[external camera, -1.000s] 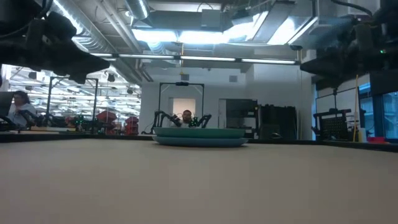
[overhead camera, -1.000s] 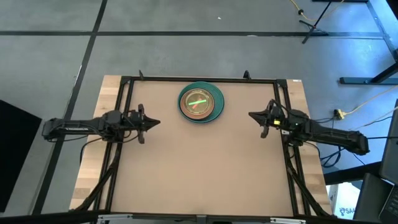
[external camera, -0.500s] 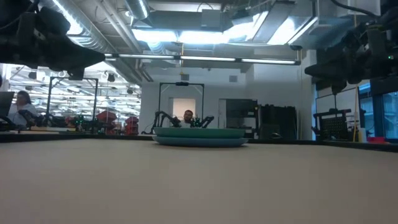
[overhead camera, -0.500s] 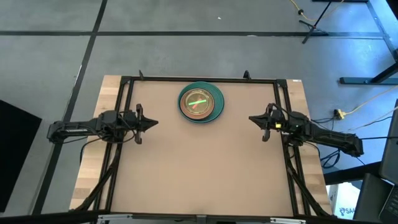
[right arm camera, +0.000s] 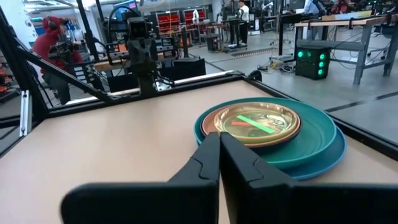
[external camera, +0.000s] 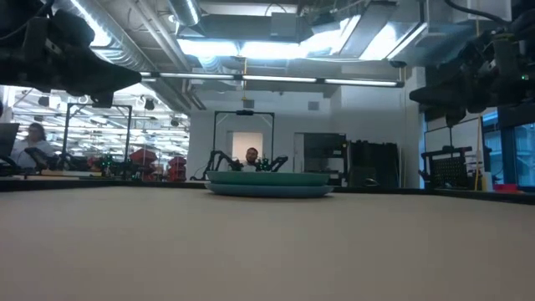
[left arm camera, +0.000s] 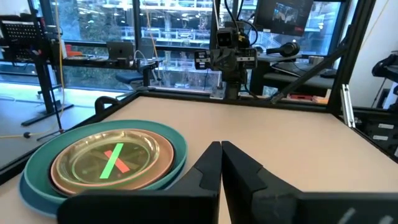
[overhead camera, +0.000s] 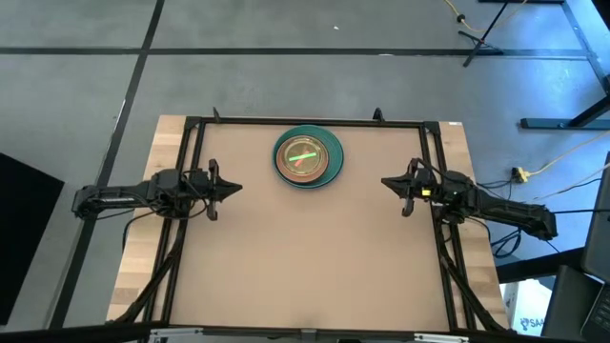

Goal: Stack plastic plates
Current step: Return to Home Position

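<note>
The plastic plates [overhead camera: 308, 159] sit in one stack near the table's far edge, the bottom plate flat on the tabletop: a blue one lowest, a teal one on it, a salmon-pink one, then a small translucent gold one on top [left arm camera: 112, 163] [right arm camera: 258, 126]. The stack also shows in the low view [external camera: 267, 183]. My left gripper [overhead camera: 236, 188] hovers at the table's left side, shut and holding nothing. My right gripper [overhead camera: 385, 181] hovers at the right side, shut and holding nothing. Both point toward the table's middle.
A dark metal frame [overhead camera: 305, 122] runs round the tabletop's edges. Bare brown tabletop [overhead camera: 305, 257] stretches between the arms and toward the near edge. People and workbenches show in the room beyond the table.
Both grippers stayed nearly where they were. The plate stack stayed where it was.
</note>
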